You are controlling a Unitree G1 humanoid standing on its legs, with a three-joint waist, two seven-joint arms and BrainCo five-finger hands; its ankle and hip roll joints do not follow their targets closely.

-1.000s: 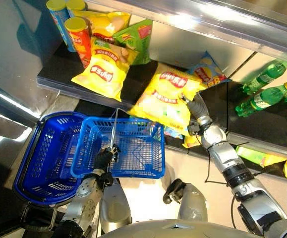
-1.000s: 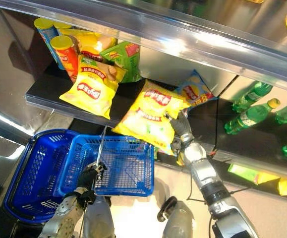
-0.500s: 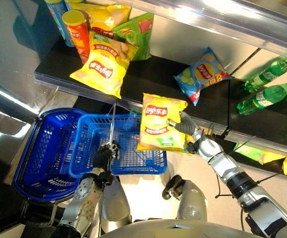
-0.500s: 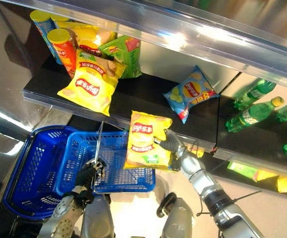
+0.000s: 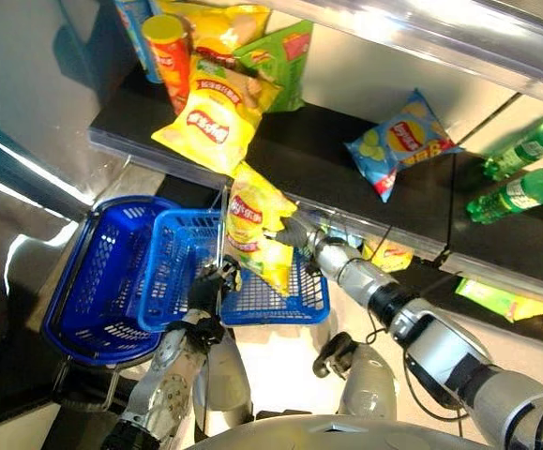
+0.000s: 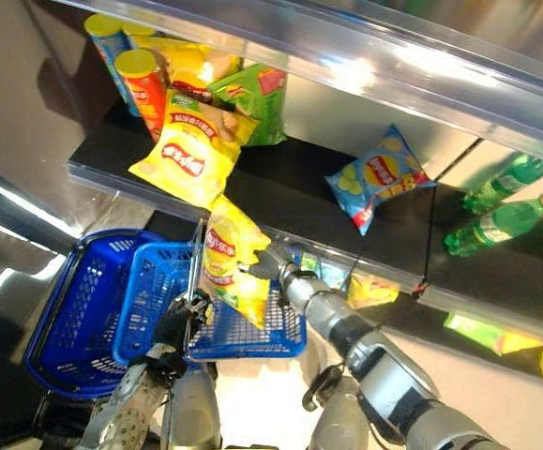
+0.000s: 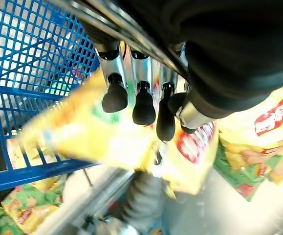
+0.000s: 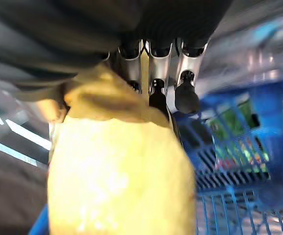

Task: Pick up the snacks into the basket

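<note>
Silver-grey arms, dark ribbed wrist covers, dark-tipped silver fingers

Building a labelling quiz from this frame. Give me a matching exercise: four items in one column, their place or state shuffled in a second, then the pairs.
Items
1. yellow chip bag
2. blue chip bag
3. blue basket
4. red can

Places or states
A. lying alone on the dark shelf
B. hung by its handle from the left hand
C. pinched in the right hand, over the basket
D. standing at the shelf's left end

Pairs: 1-C, 2-A, 3-B, 4-D
</note>
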